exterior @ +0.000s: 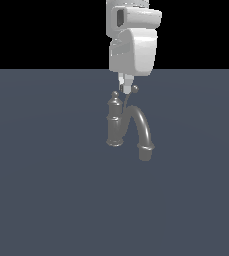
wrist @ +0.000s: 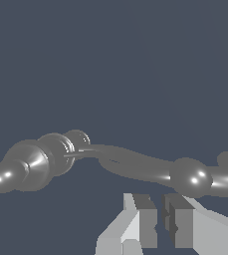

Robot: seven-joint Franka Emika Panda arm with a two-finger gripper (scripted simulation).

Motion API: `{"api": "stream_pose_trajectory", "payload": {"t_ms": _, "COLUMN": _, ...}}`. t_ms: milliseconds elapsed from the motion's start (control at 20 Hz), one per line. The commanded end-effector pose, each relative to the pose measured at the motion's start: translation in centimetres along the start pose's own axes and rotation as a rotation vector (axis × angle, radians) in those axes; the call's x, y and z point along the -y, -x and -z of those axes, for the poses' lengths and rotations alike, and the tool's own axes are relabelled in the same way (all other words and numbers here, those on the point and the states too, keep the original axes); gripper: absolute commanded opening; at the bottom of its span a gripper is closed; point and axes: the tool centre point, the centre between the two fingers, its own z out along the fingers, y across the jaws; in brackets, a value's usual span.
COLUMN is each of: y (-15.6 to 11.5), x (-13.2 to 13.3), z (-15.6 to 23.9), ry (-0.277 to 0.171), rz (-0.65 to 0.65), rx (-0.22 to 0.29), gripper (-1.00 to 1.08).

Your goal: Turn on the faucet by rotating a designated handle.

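Note:
The grey faucet (exterior: 114,125) stands on the flat floor, its ribbed column topped by a knob finial and its thick arched spout (exterior: 142,131) curving down toward the exterior view's right. The thin curved handle (exterior: 127,103) rises from the column behind the spout, up to a small ball. My gripper (exterior: 127,85) hangs straight above, just over the handle's tip and beside the finial. In the wrist view the column (wrist: 36,162) lies sideways, and the handle's ball (wrist: 191,177) sits just beyond my fingertips. The gripper (wrist: 160,221) is shut with only a narrow slit and holds nothing.
A flat dark grey floor (exterior: 46,200) spreads around the faucet. The white arm (exterior: 133,45) comes down from above. Nothing else shows.

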Motion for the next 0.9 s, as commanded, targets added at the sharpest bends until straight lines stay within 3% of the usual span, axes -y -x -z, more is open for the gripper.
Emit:
{"api": "stream_pose_trajectory", "payload": {"t_ms": 0, "y": -2.4, "x": -0.3, "z": -0.1, "ry": 0.001, "rz": -0.021, "rx": -0.002, "gripper": -1.00}}
{"api": "stream_pose_trajectory", "payload": {"t_ms": 300, "y": -5.2, "x": -0.5, "z": -0.2, "ry": 0.003, "rz": -0.025, "rx": -0.001, "gripper": -1.00}}
{"api": "stream_pose_trajectory", "payload": {"t_ms": 350, "y": -5.2, "x": -0.5, "z": -0.2, "ry": 0.003, "rz": -0.025, "rx": -0.001, "gripper": -1.00}}
{"api": "stream_pose_trajectory", "payload": {"t_ms": 400, "y": -3.3, "x": 0.2, "z": 0.0, "ry": -0.001, "rz": 0.004, "rx": 0.002, "gripper": -1.00}}
{"api": "stream_pose_trajectory", "payload": {"t_ms": 850, "y": -5.5, "x": 1.8, "z": 0.0, "ry": 0.000, "rz": -0.003, "rx": 0.001, "gripper": -1.00}}
